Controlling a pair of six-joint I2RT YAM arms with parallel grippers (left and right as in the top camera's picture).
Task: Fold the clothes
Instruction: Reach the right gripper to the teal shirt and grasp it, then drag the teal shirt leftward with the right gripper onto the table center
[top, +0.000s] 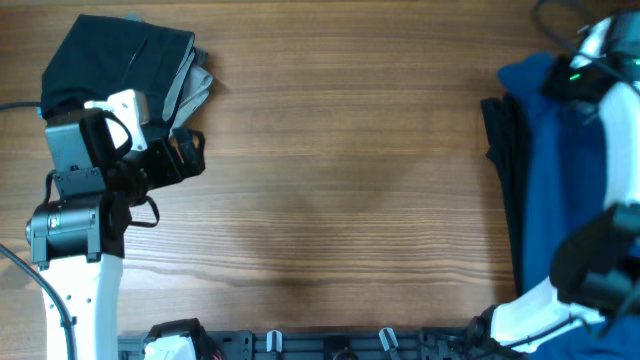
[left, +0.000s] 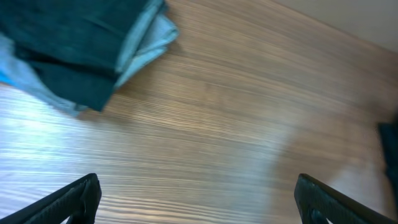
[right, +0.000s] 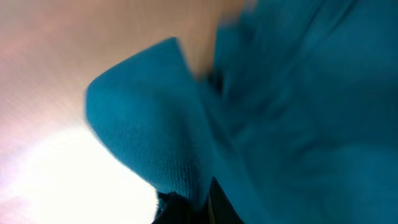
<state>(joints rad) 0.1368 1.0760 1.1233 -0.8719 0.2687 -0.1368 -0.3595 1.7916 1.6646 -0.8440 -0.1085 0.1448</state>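
A folded stack of dark and grey clothes (top: 120, 60) lies at the table's far left corner; it also shows in the left wrist view (left: 74, 43). My left gripper (top: 185, 155) hangs just in front of the stack, open and empty over bare wood (left: 199, 202). A royal-blue T-shirt (top: 560, 160) lies crumpled at the right edge, with a black garment (top: 498, 135) beside and under it. My right gripper (top: 585, 70) is at the shirt's far end. In the right wrist view its dark fingers (right: 199, 202) are shut on a fold of the blue T-shirt (right: 149, 124).
The wooden table (top: 340, 180) stretches between the two piles. A rail with clips (top: 330, 342) runs along the front edge. The left arm's white base (top: 75, 280) stands at the front left, the right arm's (top: 540, 315) at the front right.
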